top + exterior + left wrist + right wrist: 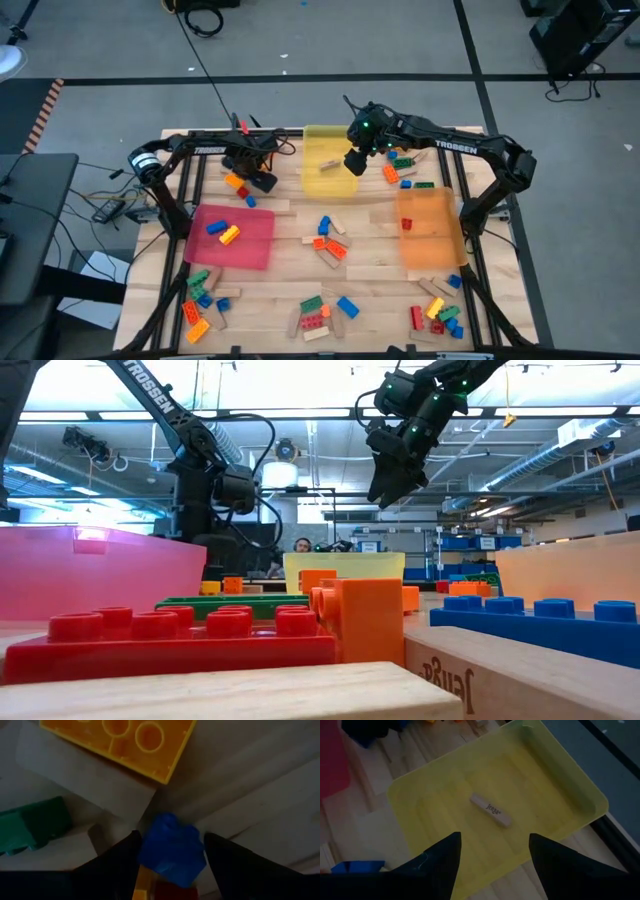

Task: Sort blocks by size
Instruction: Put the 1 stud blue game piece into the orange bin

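Note:
My left gripper (260,181) is low over the table's far left, beside an orange brick (235,183), and is part open around a small blue brick (172,847). In the left wrist view an orange brick (120,740) lies with its hollow underside up, and a green brick (30,825) lies beside it. My right gripper (355,160) hangs open and empty above the yellow tray (322,185). One tan wooden block (491,810) lies flat on the tray's floor. My left gripper has the small blue brick's two opposite sides (145,845) between its two fingers, which point down at the table. Yellow and red pieces show just under the brick. I cannot tell whether the brick is lifted clear.
A red tray (255,250) holds a blue and a yellow brick. An orange tray (430,245) holds a red one. Loose bricks and wooden blocks lie at the table's middle (328,240), along the near edge (315,315), at both near corners and by the far right (400,168).

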Robot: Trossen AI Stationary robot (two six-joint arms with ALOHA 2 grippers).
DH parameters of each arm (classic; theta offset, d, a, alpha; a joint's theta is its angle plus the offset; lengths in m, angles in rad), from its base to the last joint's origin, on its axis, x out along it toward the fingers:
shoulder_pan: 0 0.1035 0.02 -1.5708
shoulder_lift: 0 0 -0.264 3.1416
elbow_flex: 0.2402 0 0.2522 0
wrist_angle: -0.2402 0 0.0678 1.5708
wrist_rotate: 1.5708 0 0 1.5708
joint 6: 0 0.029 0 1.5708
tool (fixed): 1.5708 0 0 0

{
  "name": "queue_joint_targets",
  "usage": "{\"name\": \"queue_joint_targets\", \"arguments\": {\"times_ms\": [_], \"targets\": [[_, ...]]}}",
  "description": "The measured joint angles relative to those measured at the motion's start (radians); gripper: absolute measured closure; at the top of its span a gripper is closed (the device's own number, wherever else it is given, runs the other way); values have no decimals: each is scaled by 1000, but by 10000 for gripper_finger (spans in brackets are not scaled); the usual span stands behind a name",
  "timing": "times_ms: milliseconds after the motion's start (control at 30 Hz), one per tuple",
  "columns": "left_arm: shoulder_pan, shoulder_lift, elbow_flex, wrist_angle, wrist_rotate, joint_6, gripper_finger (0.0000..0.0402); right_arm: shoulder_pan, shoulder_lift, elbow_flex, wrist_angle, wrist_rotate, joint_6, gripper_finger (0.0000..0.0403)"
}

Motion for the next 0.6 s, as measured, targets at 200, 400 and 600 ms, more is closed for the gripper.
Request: {"name": "queue_joint_targets", "arguments": {"times_ms": [200, 400, 600], "targets": [[0, 0, 0, 4, 0, 0, 177, 0, 0, 0, 0, -2, 0, 154], [0, 0, 0, 5, 1, -2, 216, 0, 0, 0, 0, -3, 0, 154], [0, -1, 2, 9, -1, -4, 240, 0, 0, 0, 0, -3, 0, 154]]}}
